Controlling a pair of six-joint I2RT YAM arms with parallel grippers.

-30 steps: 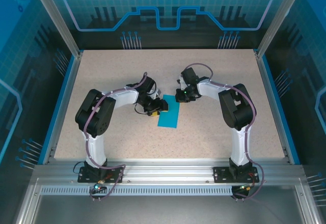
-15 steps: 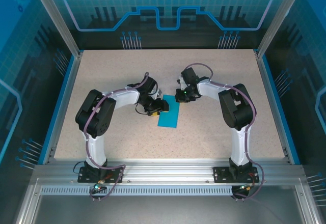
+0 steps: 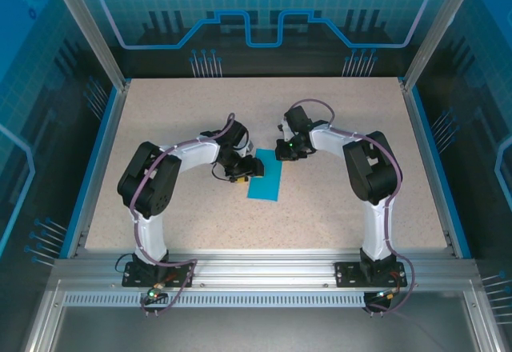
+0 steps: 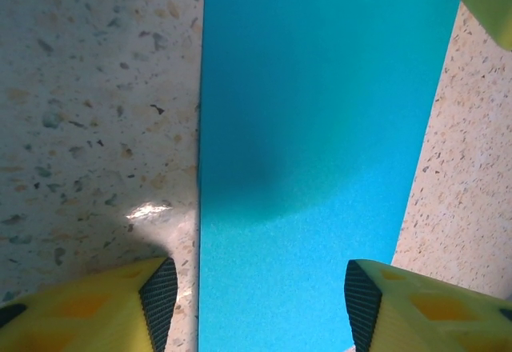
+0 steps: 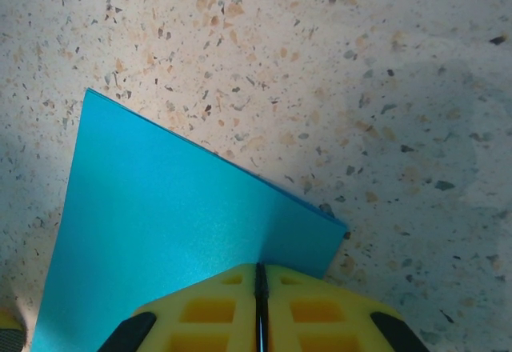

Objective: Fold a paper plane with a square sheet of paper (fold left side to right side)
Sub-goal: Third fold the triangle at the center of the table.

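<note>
While the closed right hand (image 5: 260,288) sits atop the blue sheet (image 3: 266,181), the spread left hand (image 4: 256,296) straddles its long left edge.

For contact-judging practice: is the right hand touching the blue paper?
Cannot tell: right wrist view, the shut right hand overlaps the blue paper, hiding any gap.

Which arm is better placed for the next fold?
Probably left: the left fingers stand open over the square sheet of paper; the right fingers are shut at its far end.
</note>
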